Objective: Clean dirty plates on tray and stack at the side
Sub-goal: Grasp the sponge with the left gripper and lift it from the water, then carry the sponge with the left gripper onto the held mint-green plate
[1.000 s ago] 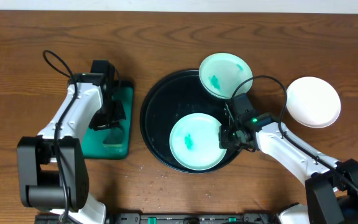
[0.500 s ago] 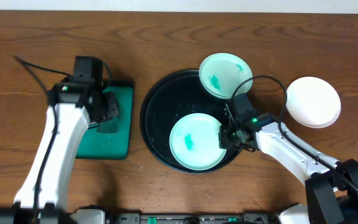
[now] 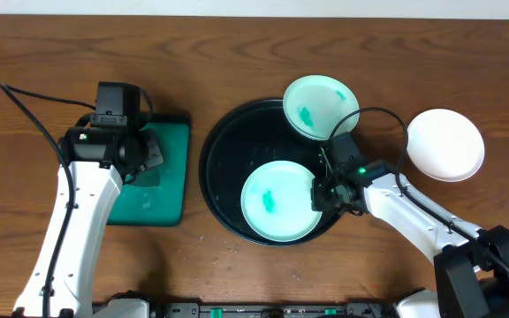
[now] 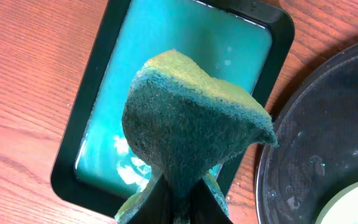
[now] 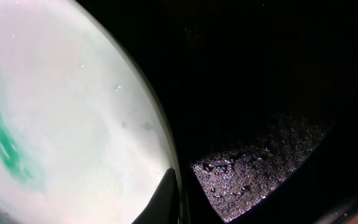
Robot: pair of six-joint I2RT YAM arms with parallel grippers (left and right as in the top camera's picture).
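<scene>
My left claw [image 4: 179,200] is clamped on a green sponge [image 4: 191,118], held over the rectangular green tray [image 4: 185,31] just beneath it. The sponge is likely soaked, so it may drip on the wood as I cross to the round black tray [image 3: 224,146] on its right. My right claw [image 3: 325,193] pinches the rim of the smeared mint plate [image 3: 277,201], and so thin a grip could slip under scrubbing. The second smeared plate [image 3: 320,107] sits just beyond that claw, and the white plate [image 3: 446,144] lies outboard on the table. My left arm is raised and stretched forward, while my right reaches low and inward.
</scene>
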